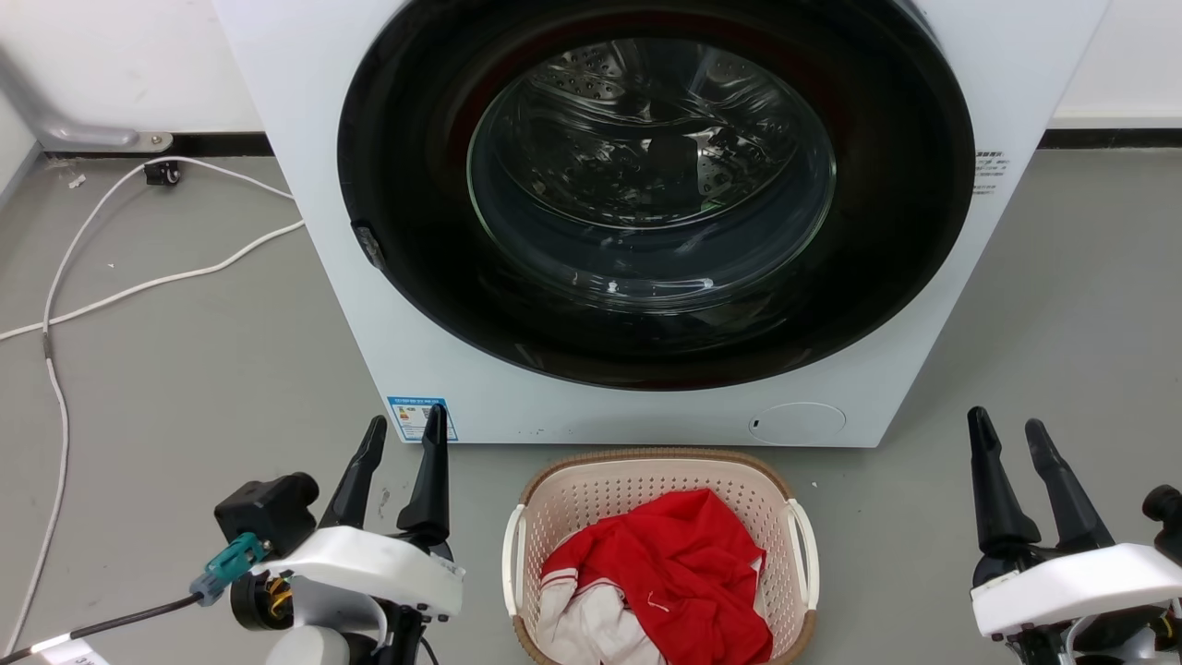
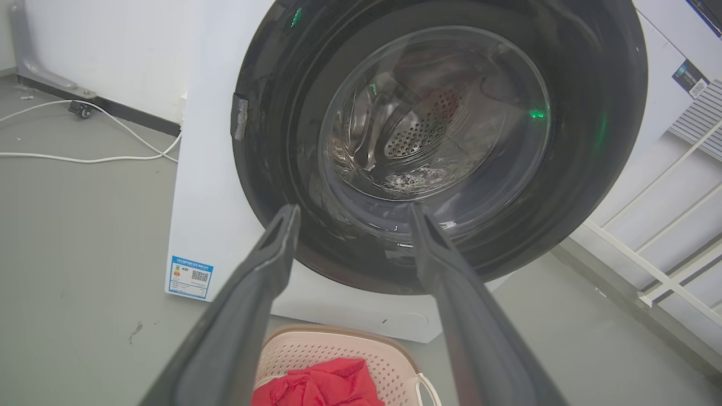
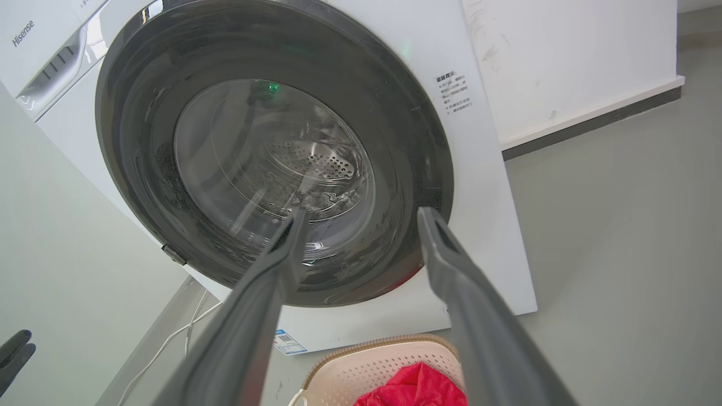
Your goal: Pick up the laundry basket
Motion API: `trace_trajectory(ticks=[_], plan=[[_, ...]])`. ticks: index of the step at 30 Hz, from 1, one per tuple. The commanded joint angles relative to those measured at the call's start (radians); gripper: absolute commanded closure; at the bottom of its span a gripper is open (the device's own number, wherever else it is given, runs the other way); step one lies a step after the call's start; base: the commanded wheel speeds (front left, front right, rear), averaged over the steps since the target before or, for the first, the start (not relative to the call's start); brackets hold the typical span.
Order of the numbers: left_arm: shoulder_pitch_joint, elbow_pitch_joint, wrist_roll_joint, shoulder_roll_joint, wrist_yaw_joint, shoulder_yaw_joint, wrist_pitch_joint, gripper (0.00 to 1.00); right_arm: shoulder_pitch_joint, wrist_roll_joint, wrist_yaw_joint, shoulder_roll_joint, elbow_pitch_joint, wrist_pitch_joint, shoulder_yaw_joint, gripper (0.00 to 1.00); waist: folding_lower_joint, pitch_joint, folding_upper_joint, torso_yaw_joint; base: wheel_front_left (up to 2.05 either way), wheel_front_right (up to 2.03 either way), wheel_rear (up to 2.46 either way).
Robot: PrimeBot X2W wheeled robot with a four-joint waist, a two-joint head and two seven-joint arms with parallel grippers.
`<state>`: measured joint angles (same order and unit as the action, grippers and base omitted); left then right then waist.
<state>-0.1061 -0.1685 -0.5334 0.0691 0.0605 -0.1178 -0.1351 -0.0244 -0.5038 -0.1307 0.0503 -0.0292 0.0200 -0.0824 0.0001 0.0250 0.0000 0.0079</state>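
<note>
At twelve o'clock, white washer point(image 1: 651, 175). At six, on grey floor point(image 1: 185, 369) just before it, the laundry basket point(image 1: 600, 494), holding red clothing point(image 1: 683, 563). At seven, left gripper point(image 1: 406, 417); at five, right gripper point(image 1: 1005, 420); jaws apart, gripping nothing.

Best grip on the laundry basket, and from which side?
Take the laundry basket by its white side handles: left handle with the left gripper from the left, right handle with the right gripper from the right. Both bow off the walls.
</note>
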Motion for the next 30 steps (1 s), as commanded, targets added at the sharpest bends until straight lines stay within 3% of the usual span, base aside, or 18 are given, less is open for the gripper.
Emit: trace_trajectory(ticks=[1, 30], plan=[[-0.019, 0.008, 0.031, 0.009, -0.005, -0.005, -0.009, 0.0, -0.006, 0.039, 0.0, 0.0, -0.02, -0.006, 0.0, 0.0, 0.0, 0.0, 0.0, 0.0, 0.0, 0.0, 0.0], [-0.03, -0.044, 0.283, 0.029, -0.057, -0.066, -0.076, 0.0, -0.051, 0.33, 0.0, 0.0, -0.104, -0.033, 0.006, 0.0, 0.0, 0.007, 0.0, -0.003, 0.0, 0.0, 0.0]])
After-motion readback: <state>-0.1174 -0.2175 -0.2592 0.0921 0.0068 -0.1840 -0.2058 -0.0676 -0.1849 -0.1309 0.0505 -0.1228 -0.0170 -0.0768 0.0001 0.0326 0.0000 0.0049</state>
